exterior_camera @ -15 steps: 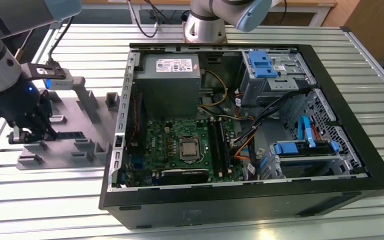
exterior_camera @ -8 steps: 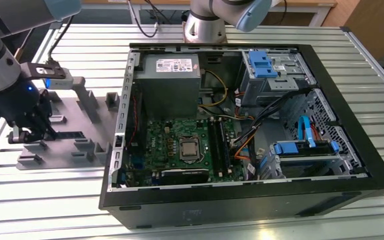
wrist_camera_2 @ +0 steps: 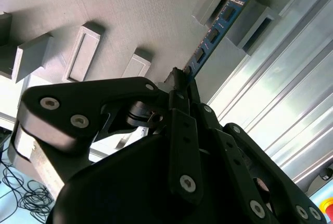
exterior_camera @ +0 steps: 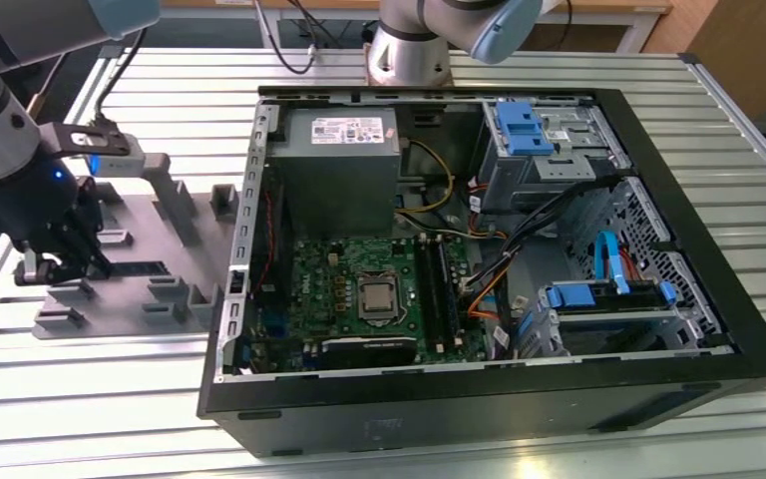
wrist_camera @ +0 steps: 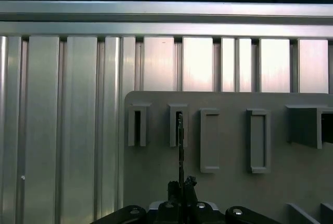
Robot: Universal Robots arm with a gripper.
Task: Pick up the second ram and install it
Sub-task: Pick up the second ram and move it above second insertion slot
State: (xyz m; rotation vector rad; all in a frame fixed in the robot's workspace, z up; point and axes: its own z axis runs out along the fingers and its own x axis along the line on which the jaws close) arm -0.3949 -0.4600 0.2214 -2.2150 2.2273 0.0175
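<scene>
Long thin blue ram stick with a row of black chips, on edge, far end above a grey tray slot, near end between pincer tips.

You are getting even, bright room light in the exterior view; the table is glaring white in both wrist views (worst along the ribs), and the gripper is reading dark against it.

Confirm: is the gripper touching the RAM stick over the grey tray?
Touching. In the second wrist view the second ram runs straight into the gripper, its near end pinched between the fingertips with no gap.
</scene>
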